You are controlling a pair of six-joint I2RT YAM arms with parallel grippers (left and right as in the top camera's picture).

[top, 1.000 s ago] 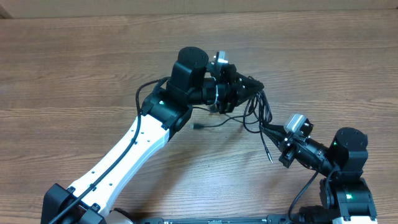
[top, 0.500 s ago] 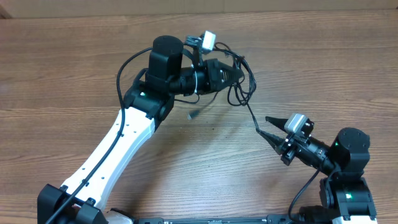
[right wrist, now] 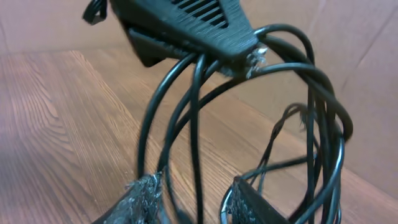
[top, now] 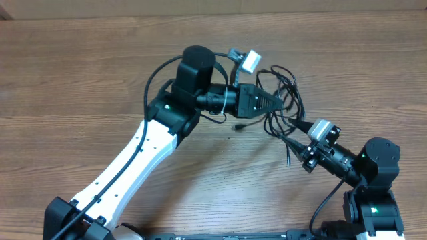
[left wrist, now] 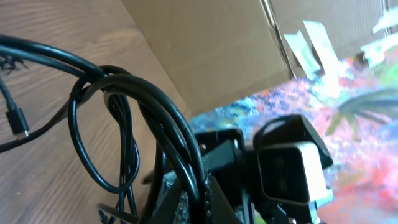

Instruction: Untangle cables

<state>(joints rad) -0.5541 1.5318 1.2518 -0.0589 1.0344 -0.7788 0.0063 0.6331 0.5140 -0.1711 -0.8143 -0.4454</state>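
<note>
**When both arms met at the cable bundle**

While its jaws were pinched together, the left gripper [top: 275, 102] had the cables [right wrist: 197, 124] clamped right at its tip. It pointed sideways toward the right arm, up off the table [top: 80, 80]. Its dark forearm ran back over the middle of the wood, and the white link angled down to the base at the near-left edge.

The right gripper [right wrist: 194, 182] sat just below that tip, fingers apart, with a couple of cords running down through the gap. Couldn't tell if they touched the pads. That arm was folded short, reaching up-left from its base at the near-right corner.

The cables were thin black cords draped from the left tip in several big loops, bunched on one side, hanging between the two grippers. One loose end with a small plug [left wrist: 17, 122] showed against the wood in the left wrist view.
</note>
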